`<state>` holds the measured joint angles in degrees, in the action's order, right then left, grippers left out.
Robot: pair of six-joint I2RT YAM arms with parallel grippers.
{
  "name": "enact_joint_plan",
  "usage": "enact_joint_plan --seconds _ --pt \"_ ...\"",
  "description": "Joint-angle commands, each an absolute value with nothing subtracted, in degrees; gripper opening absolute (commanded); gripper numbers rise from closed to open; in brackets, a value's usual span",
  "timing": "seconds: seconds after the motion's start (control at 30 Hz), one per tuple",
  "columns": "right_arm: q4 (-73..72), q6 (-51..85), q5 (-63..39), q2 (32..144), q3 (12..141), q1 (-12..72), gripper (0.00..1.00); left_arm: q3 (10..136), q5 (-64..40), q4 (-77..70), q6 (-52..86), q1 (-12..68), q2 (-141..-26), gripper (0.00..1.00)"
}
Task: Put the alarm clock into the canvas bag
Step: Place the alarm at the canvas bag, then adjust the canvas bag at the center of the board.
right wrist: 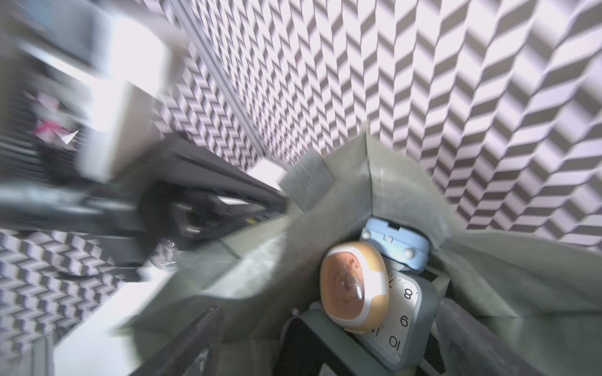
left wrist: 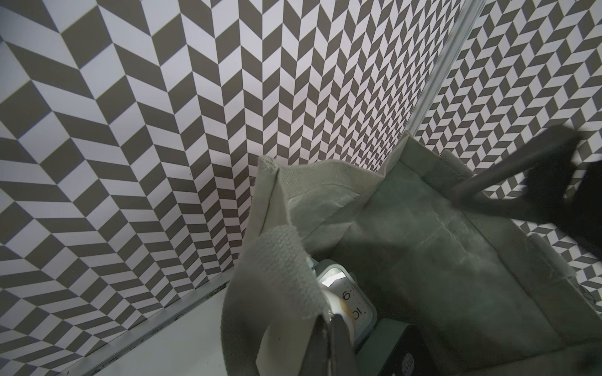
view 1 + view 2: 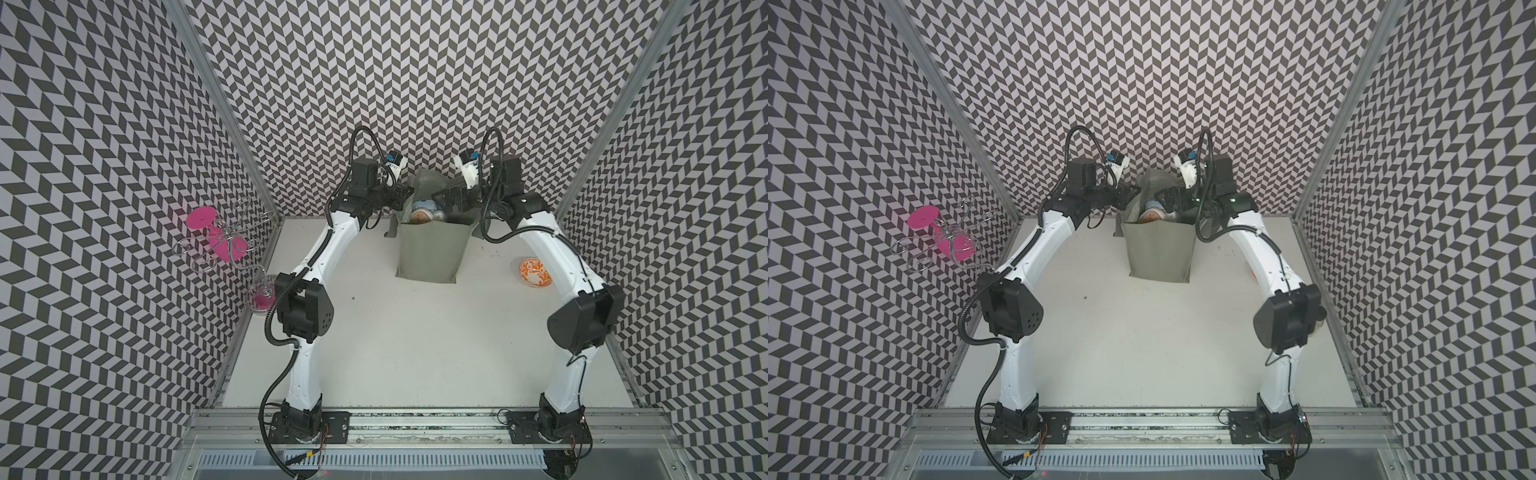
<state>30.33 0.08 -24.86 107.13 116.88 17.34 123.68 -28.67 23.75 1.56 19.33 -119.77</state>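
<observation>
Writing first: the only legible marks are the black numerals 8, 9 and 10 on the white dial of a square grey clock (image 1: 407, 312) lying deep in the canvas bag (image 3: 432, 253). A small sticker on a dark item beside it is too blurred to read.

And there is the alarm clock (image 1: 351, 286), inside the bag and resting on top of that grey clock! It is a rounded, pebble-like piece with a cream-yellow shell, a white band and a glossy brownish-orange face on which no figures can be made out. Just behind it sits a pale blue clock (image 1: 394, 242) with two little round knobs.

The bag stands upright at the back of the bench (image 3: 415, 353), grey-green, boxy, mouth open. The left hand (image 3: 405, 194) is at the bag's left rim, its fingers pressed together and pinching the bag's woven strap. The right hand (image 3: 442, 199) hovers over the open mouth with its fingers spread wide, gripping nothing. The right wrist view is heavily smeared.

Off to the right, an orange-patterned bowl (image 3: 535, 270) sits on the bench, well apart from the bag.
</observation>
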Motion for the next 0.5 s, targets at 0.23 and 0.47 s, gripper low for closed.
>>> enact_joint_plan --seconds 0.23,0.47 --pt "16.97 12.47 -8.69 90.22 96.18 12.22 0.98 122.31 -28.31 17.14 -0.41 19.5 -113.12 0.0" --pt "16.59 15.2 -9.77 92.63 92.52 8.8 0.93 121.81 -25.49 17.57 -2.17 20.98 -113.12 0.0"
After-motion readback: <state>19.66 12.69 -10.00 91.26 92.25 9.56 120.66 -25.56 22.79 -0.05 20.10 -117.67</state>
